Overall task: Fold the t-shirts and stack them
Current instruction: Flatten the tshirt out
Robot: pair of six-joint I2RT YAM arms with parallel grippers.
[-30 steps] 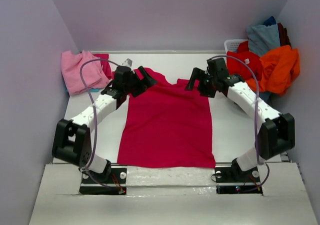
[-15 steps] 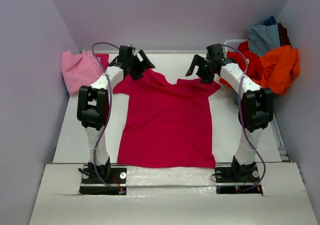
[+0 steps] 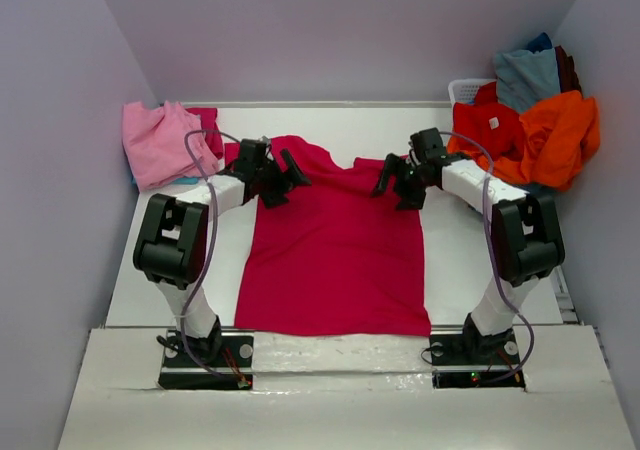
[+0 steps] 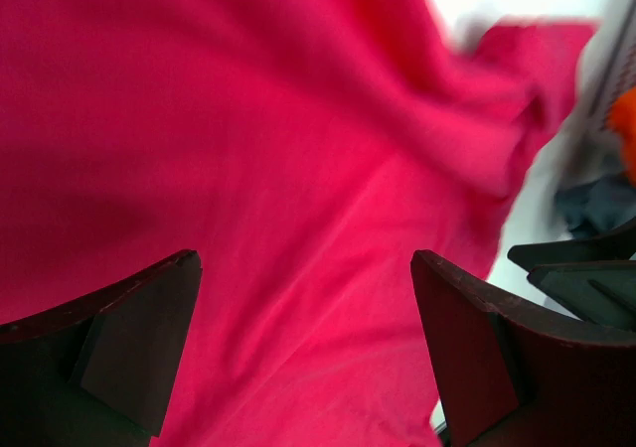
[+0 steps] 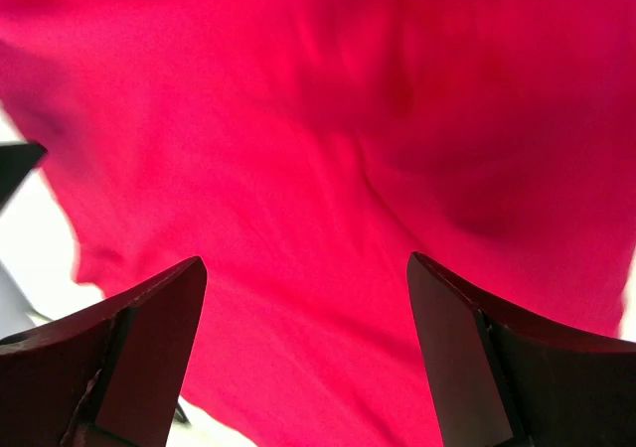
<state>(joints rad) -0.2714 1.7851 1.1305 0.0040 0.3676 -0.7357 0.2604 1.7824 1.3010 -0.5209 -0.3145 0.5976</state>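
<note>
Two robot arms work over a crimson tee on a white table (image 3: 450, 260), seen from above. Far L: a light pink t-shirt (image 3: 158, 145) lies bunched against the L wall, w/ a sliver of teal cloth (image 3: 186, 180) showing under its near edge and a bit of dark red cloth (image 3: 210, 135) at its R side. Next R, the left gripper (image 3: 287, 185) sits low over the spread shirt's L shoulder. Its fingers are spread wide w/ nothing between them, and the wrist view shows only crimson fabric below the gap. Ctr: the crimson t-shirt (image 3: 335, 255) lies flat, neck to the far side, hem near the arm bases. The right gripper (image 3: 393, 192) is low over the R shoulder, pincer also wide and holding nothing. Whether either pair of fingertips touches the cloth can't be told. Far R corner: a white basket (image 3: 466, 89), only a bit of its rim in view, is heaped w/ shirts. A red t-shirt (image 3: 488, 125) drapes over its front, an orange t-shirt (image 3: 560, 135) spills to the R and a grey-blue t-shirt (image 3: 525, 75) sits on top. Darker cloth behind is too hidden to name.
</note>
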